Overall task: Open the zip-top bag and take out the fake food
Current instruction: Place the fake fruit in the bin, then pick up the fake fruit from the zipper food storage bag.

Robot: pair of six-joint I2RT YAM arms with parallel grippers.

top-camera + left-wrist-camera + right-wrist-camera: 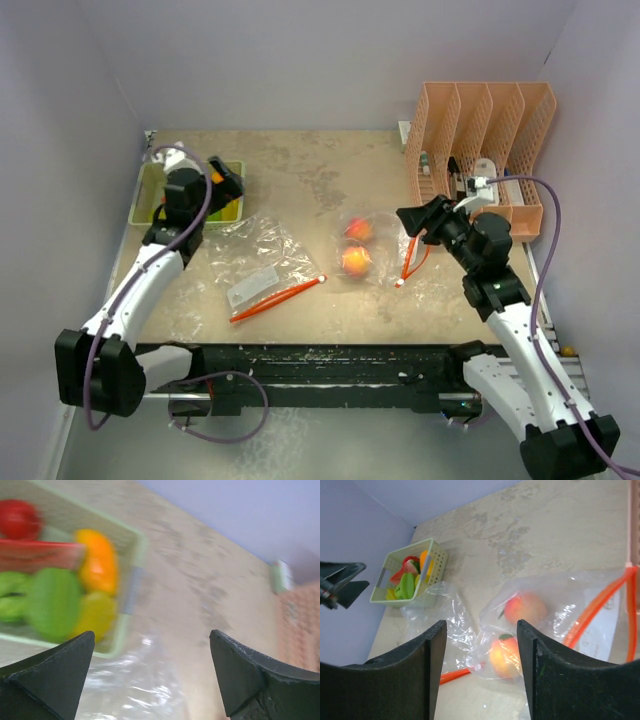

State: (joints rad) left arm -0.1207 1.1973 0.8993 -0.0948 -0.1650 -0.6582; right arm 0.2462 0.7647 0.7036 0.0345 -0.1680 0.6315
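A clear zip-top bag (385, 250) with an orange zip lies mid-table and holds two peach fake fruits (356, 260) (525, 607). A second clear bag (262, 262) with an orange zip lies flat to its left. A green basket (150, 180) at the far left holds several fake foods (97, 565), red, orange, green and yellow. My left gripper (228, 180) is open and empty, hovering by the basket's right edge (132, 587). My right gripper (415, 222) is open and empty above the right bag, beside its zip (600, 612).
A peach slotted organizer (480, 150) with small items stands at the back right, just behind my right arm. Purple walls close in the table on the left, back and right.
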